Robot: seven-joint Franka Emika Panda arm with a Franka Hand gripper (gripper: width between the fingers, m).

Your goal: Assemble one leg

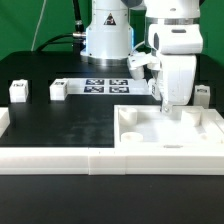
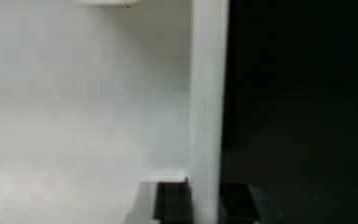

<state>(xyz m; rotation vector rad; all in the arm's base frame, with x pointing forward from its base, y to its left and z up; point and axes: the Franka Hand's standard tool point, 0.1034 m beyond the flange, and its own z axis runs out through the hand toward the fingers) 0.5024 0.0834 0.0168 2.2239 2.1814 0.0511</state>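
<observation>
The large white tray (image 1: 196,127) lies at the front right of the black table, set against the white frame. My gripper (image 1: 163,106) reaches straight down onto the tray's far wall. In the wrist view my gripper (image 2: 206,200) straddles that raised wall (image 2: 208,90). One finger is on the tray's inner side and one on the table side, and both sit against the wall. Three small white legs stand apart from the gripper: one at the far left (image 1: 17,92), one beside it (image 1: 60,89), one at the far right (image 1: 203,96).
The marker board (image 1: 105,85) lies at the back middle, in front of the arm's base (image 1: 105,40). A low white frame (image 1: 50,157) runs along the table's front edge and turns up at the left (image 1: 3,122) and right ends.
</observation>
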